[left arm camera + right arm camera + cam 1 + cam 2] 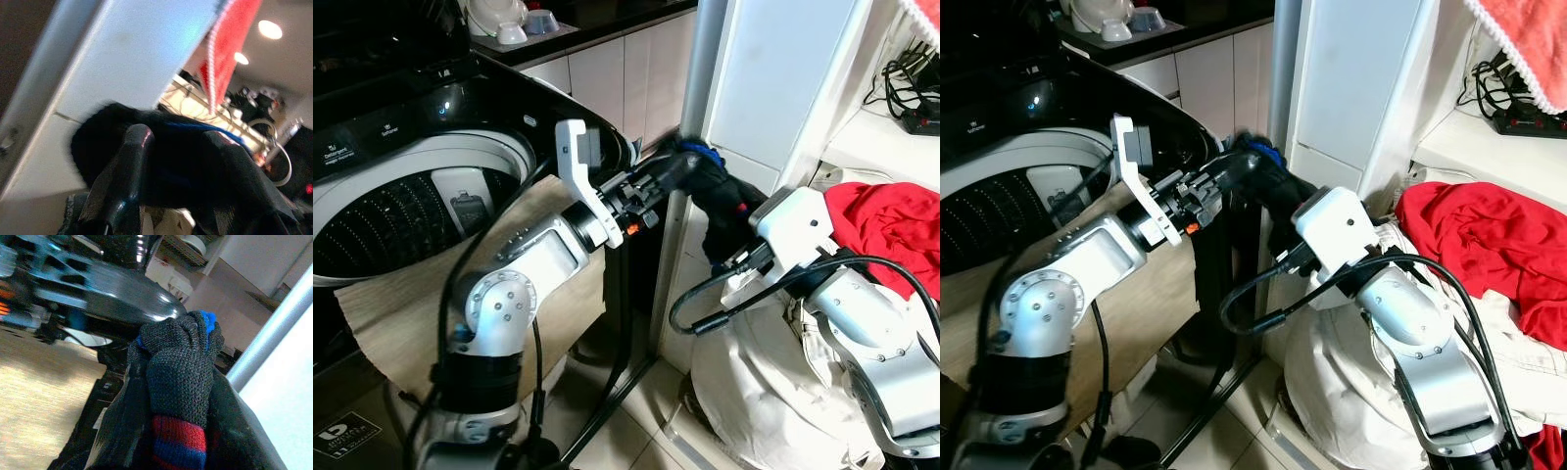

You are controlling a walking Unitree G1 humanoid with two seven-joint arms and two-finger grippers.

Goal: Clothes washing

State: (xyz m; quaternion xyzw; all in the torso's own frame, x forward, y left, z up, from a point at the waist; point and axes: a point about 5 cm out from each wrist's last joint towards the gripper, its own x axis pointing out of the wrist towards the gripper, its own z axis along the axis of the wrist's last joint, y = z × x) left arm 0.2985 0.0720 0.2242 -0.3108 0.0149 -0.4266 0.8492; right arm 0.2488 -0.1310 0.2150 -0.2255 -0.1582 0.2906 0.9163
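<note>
A: Nearest, on the right?
B: White laundry bag (773,392) slumped on the floor, red garment (891,230) heaped on top, likely waiting its turn. Right arm rising out of it.

A: And the right gripper (1285,201)?
B: Clenched on a dark knitted garment (181,367), red and blue stripes at the cuff, cloth wedged between the two fingers. Held up clear of the bag, probably to keep it from snagging.

A: Left gripper (674,168)?
B: Reaching across from the washer side, fingers (129,166) still open around the top end of the same dark knit. Looks like a hand-over, or the start of a two-point hold to stop it drooping.

A: Where exactly?
B: In mid-air beside the silver pole (690,117), between bag and machine.

A: Farther back?
B: Washing machine (450,103) with lid up, drum (401,211) open and ready. Beyond that, bowls (509,22) on the counter.
</note>
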